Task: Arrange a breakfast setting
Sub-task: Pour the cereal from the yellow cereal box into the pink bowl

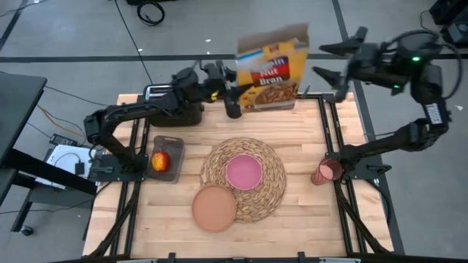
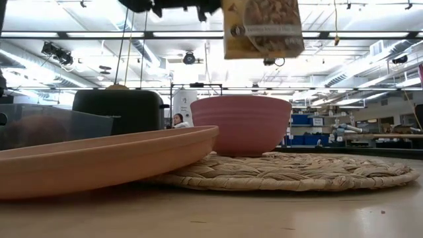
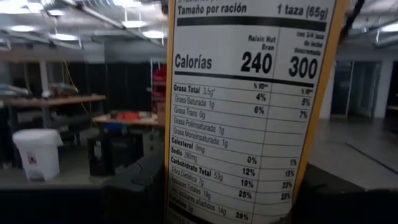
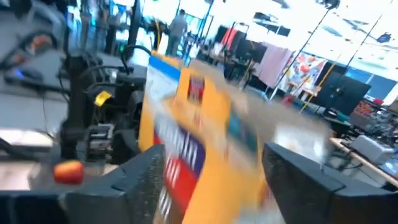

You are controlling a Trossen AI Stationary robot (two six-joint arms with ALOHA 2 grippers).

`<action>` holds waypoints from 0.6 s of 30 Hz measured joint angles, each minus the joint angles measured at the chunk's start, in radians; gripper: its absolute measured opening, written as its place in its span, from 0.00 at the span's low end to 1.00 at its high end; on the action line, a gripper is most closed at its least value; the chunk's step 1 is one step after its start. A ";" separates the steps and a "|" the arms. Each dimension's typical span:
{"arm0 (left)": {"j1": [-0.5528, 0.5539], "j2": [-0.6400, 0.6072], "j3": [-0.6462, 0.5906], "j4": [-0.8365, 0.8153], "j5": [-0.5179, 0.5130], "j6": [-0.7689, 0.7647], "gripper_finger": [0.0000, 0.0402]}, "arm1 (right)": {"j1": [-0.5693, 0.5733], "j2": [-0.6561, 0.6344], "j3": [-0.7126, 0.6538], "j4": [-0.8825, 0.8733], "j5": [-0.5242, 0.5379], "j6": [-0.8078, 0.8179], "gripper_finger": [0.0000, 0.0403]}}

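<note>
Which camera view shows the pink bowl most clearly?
The high view: the pink bowl shows whole from above, centred on the woven placemat. The low view gives its side profile, partly hidden behind the plate. Neither wrist view shows it.

Table layout, seen from above

The bowl (image 1: 243,172) sits on the placemat (image 1: 270,191); the plate (image 1: 213,208) overlaps its front-left edge. The apple (image 1: 160,161) lies left in a tray (image 1: 172,142), the cup (image 1: 326,172) right, and the left gripper holds the cereal box (image 1: 272,71) in the air.
</note>
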 joint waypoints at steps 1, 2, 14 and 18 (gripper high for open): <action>0.002 -0.019 0.000 -0.001 0.000 0.000 0.51 | 0.000 -0.018 -0.014 -0.001 -0.013 0.019 0.71; 0.003 -0.037 0.000 0.004 0.000 -0.004 0.51 | 0.000 -0.036 -0.033 -0.001 -0.025 0.036 0.73; 0.001 -0.218 0.002 0.059 0.008 -0.147 0.50 | -0.001 -0.217 -0.515 0.176 -0.067 0.314 0.89; -0.005 -0.251 0.002 0.092 0.002 -0.176 0.50 | -0.001 -0.239 -0.698 0.395 -0.087 0.347 0.93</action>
